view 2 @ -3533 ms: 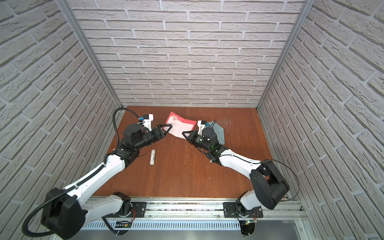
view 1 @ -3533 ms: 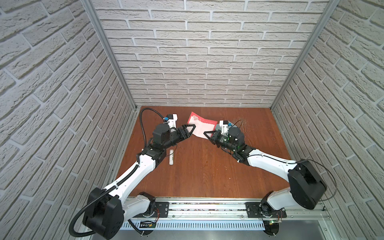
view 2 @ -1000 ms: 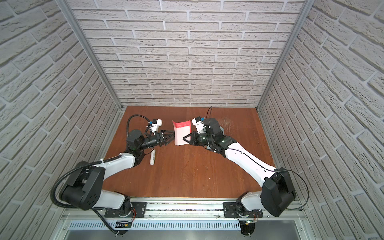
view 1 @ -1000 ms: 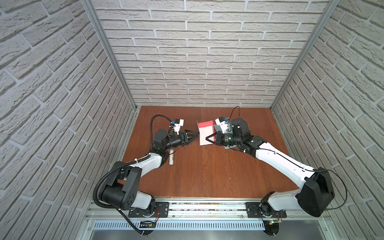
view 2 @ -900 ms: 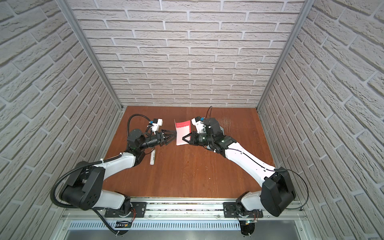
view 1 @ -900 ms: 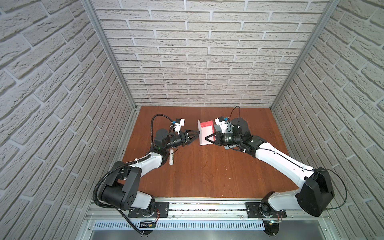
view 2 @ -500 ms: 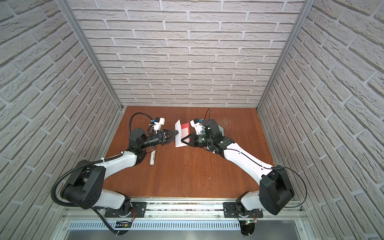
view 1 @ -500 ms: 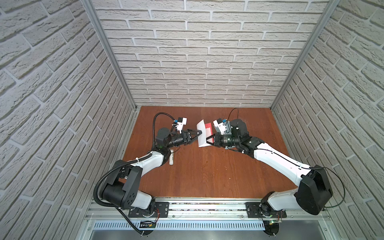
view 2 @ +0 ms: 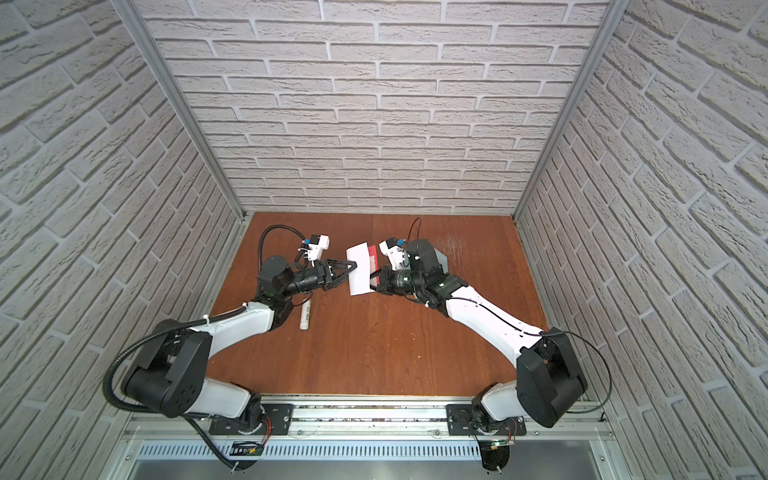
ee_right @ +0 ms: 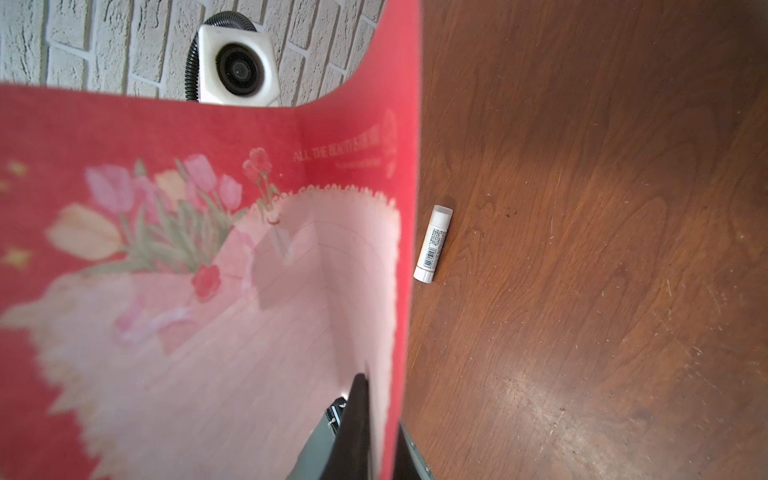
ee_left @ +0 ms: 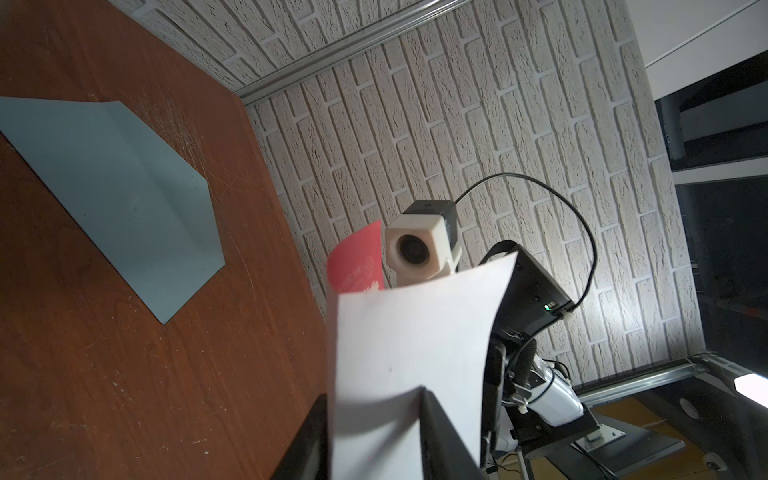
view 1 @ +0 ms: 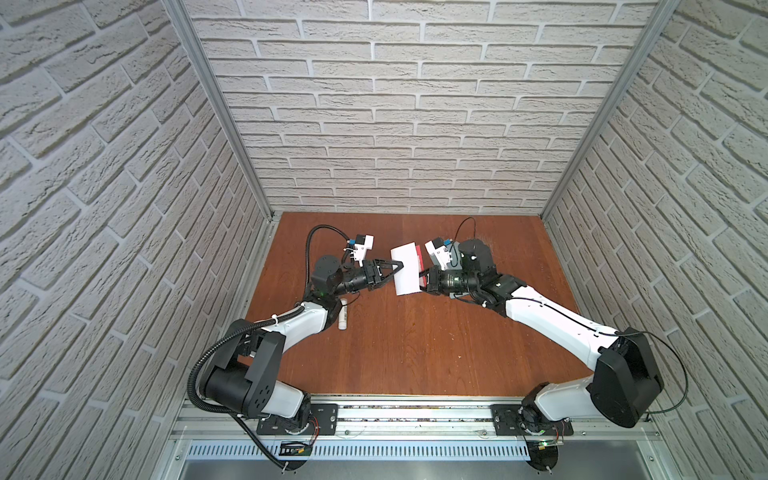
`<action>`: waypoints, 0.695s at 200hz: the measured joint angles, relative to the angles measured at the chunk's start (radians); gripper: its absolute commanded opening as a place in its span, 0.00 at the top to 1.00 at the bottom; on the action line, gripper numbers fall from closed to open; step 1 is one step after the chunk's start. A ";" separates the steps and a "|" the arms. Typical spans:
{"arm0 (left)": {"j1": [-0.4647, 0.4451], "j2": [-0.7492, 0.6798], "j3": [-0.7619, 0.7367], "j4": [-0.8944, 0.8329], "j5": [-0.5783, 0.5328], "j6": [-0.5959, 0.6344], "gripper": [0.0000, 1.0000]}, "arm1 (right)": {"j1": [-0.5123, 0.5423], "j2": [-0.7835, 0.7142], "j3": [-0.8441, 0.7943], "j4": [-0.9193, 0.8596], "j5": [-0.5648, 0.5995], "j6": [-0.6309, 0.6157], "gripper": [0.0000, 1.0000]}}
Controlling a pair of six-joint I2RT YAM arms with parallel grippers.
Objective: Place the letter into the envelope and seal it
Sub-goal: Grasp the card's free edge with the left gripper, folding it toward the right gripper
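Stick [view 1: 343, 319] lies on the table [view 1: 415, 345] beside the left arm. Beyond it, the letter [view 1: 409, 279] is off the table between both grippers, white back to the left, red face to the right. Right gripper [view 1: 424, 277] clamped on one edge. Left gripper [view 1: 397, 269] straddles the opposite edge; pinching or not, cannot tell. Envelope [ee_left: 124, 195] lies flat, farther back, behind the right wrist
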 measured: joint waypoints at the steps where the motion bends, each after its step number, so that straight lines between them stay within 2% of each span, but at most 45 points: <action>1: 0.000 0.000 0.000 0.000 0.000 0.000 0.68 | 0.000 0.000 -0.001 0.001 0.000 0.000 0.94; 139: -0.005 -0.014 0.000 -0.041 -0.008 0.037 0.85 | -0.002 -0.018 -0.042 0.019 -0.001 0.007 0.92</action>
